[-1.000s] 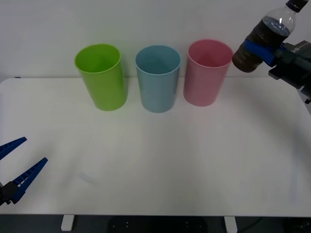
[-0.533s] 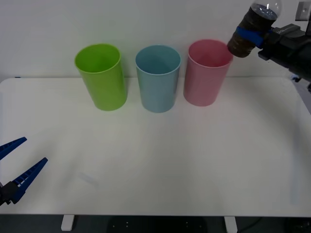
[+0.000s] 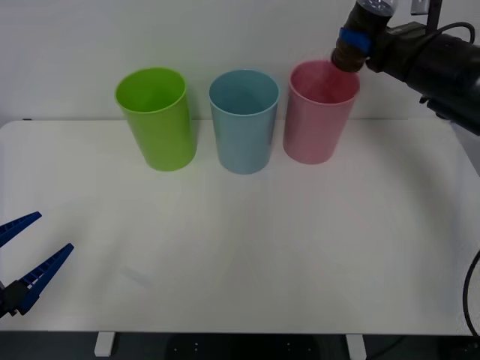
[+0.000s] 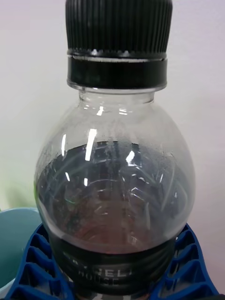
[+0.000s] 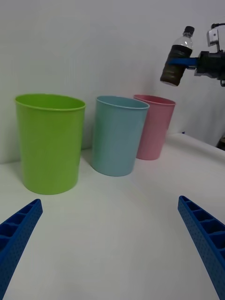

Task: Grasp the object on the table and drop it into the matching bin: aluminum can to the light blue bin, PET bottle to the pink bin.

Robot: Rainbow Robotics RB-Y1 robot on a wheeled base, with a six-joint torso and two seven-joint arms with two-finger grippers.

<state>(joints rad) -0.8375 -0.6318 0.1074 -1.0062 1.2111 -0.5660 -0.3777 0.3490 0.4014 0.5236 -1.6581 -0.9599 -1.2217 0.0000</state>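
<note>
White table [image 3: 247,255], pale wall behind. Right gripper [image 3: 352,39] clamps the bottle [image 3: 358,34] in the air above the pink bin's [image 3: 319,112] rim. Left gripper [image 3: 22,255] spread wide, raised high at near-left edge

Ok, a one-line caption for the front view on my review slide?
Right gripper holds the PET bottle above the pink bin; open left gripper waits at the table edge.

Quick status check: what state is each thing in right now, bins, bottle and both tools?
PET bottle: capped, held in the air above the pink bin's rim.
Pink bin: upright, open.
Light blue bin: upright, open.
Lime green bin: upright, open.
Right tool: shut on the bottle.
Left tool: open, raised high at the table's near-left edge.
</note>
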